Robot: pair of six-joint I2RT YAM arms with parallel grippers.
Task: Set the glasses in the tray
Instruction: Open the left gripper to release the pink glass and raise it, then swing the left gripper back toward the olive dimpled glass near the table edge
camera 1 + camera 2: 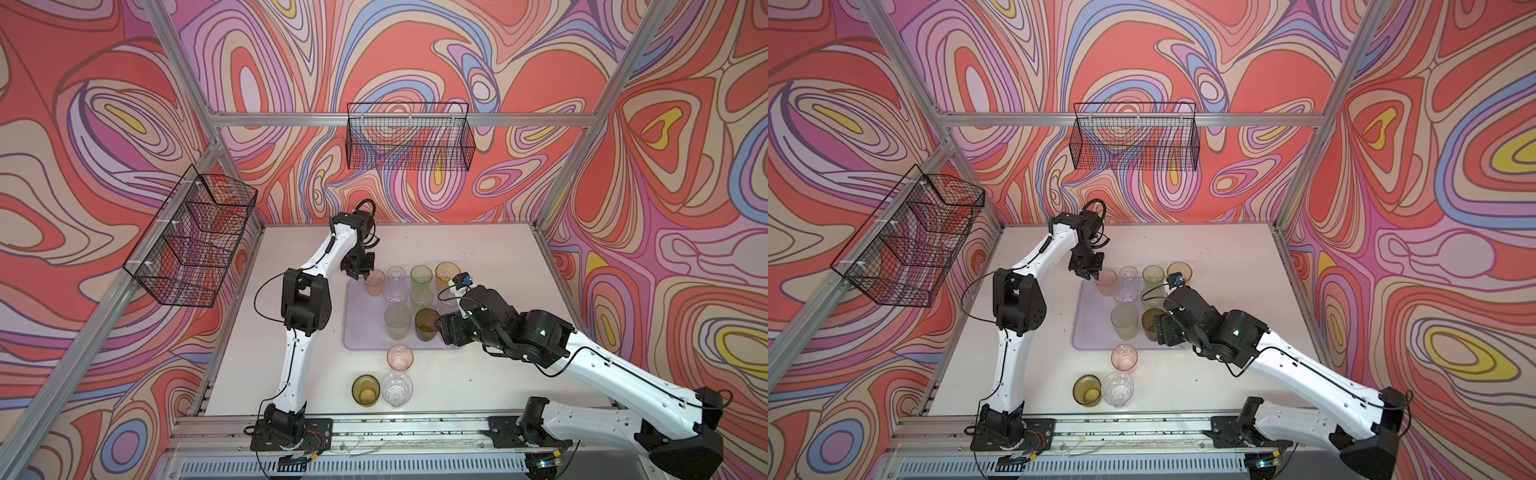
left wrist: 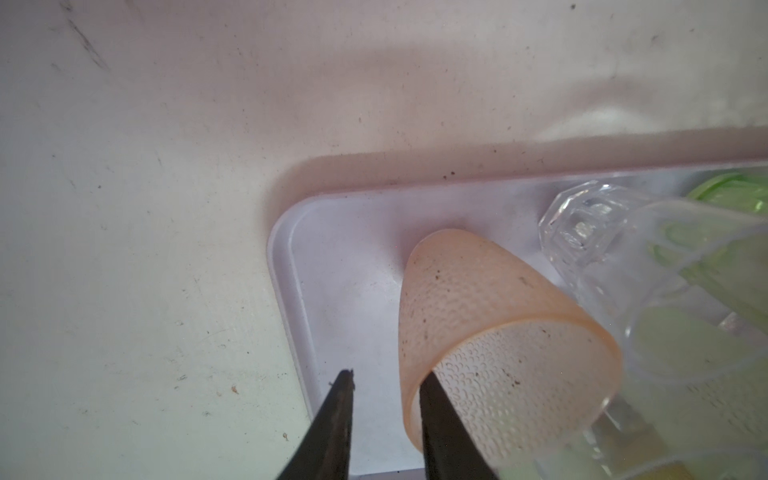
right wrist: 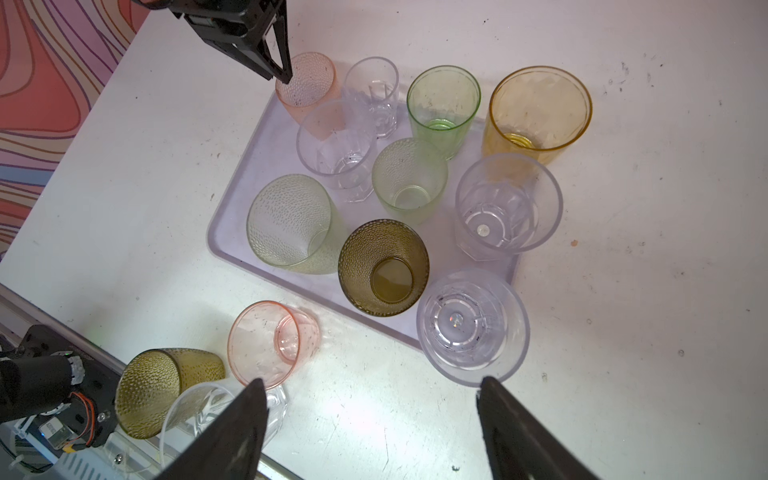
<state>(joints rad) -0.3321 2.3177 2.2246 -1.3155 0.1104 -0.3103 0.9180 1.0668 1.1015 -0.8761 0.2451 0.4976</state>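
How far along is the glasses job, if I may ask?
Mostly done: many glasses stand in the tray. In hand: the left gripper, open, straddles the rim of the dimpled pink glass. Left: the smooth pink glass, olive glass and clear glass on the table; right gripper open, empty.

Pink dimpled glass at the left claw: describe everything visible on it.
The pink dimpled glass is a translucent, tapered tumbler, speckled with dirt. It stands upright, mouth up, in a far corner of the tray. The left claw straddles its rim, one finger inside, one outside with a gap. A clear glass stands close beside it.
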